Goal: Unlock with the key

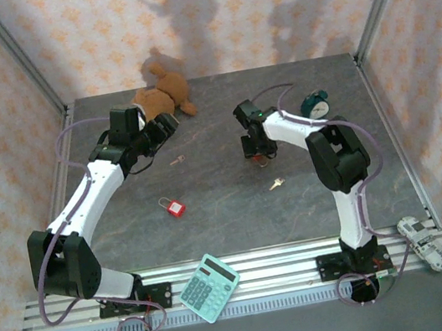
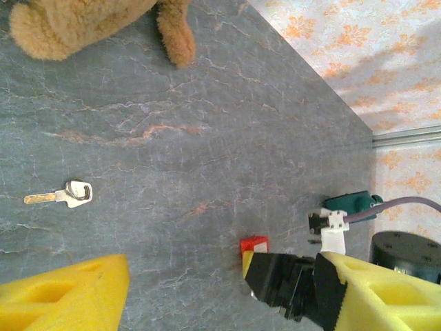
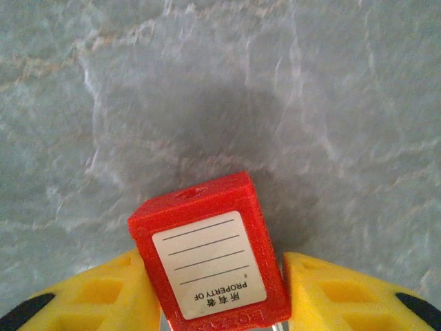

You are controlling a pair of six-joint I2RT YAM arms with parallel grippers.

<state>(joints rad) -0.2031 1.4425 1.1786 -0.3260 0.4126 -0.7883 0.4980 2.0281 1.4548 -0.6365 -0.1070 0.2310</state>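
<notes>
Table top [image 1: 231,223]: dark grey stone-look, veined, smooth, matt. Padlock [image 3: 207,234]: red plastic, smooth, slight sheen. Its label [image 3: 207,265] is white, matt, paper-like. Fingers [image 3: 344,293]: yellow plastic, matt. Key [image 2: 58,196]: bare metal, bright. Teddy [image 1: 163,99] at far edge: brown plush, fuzzy. Rails [image 1: 287,258] along near edge: ribbed silvery metal, satin. Calculator [image 1: 210,287]: teal plastic, smooth.

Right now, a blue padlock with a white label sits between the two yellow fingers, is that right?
Not quite: the padlock is red, not blue. It does carry a white label and sits between the two yellow fingers, as the right wrist view shows.
</notes>
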